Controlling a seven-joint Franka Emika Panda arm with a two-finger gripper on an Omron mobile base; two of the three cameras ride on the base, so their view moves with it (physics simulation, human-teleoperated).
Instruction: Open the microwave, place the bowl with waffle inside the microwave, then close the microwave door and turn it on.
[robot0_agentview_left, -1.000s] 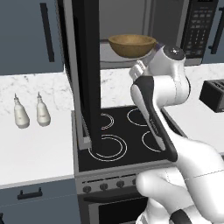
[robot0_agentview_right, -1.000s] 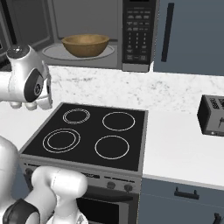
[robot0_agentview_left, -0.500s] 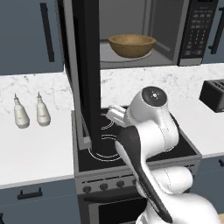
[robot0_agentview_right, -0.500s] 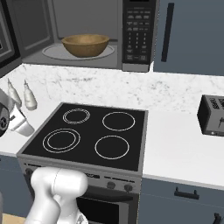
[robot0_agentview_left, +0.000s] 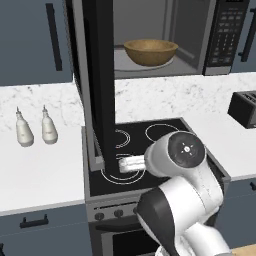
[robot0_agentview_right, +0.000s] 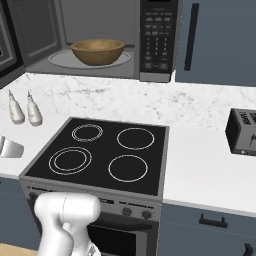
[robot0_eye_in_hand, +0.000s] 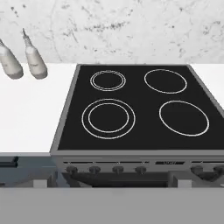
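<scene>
The microwave stands wide open, and the microwave door swings out to the left over the stove. Inside, the brown bowl sits on the glass plate; its rim hides the waffle. My gripper is open with nothing between its fingers, the tips far apart at the bottom of the hand view. It hangs low in front of the stove, facing the cooktop and the back wall, far below the microwave. In the left base view the hand shows over the front-left burner, just right of the door's lower edge.
The black cooktop has ringed burners, and the oven knobs run along its front. Two small white bottles stand on the left counter. A black toaster sits on the right counter. My bent arm fills the space before the oven.
The arm has swung down and back from the microwave opening to the front of the stove. The bowl stays on the glass plate. The jaws remain open.
</scene>
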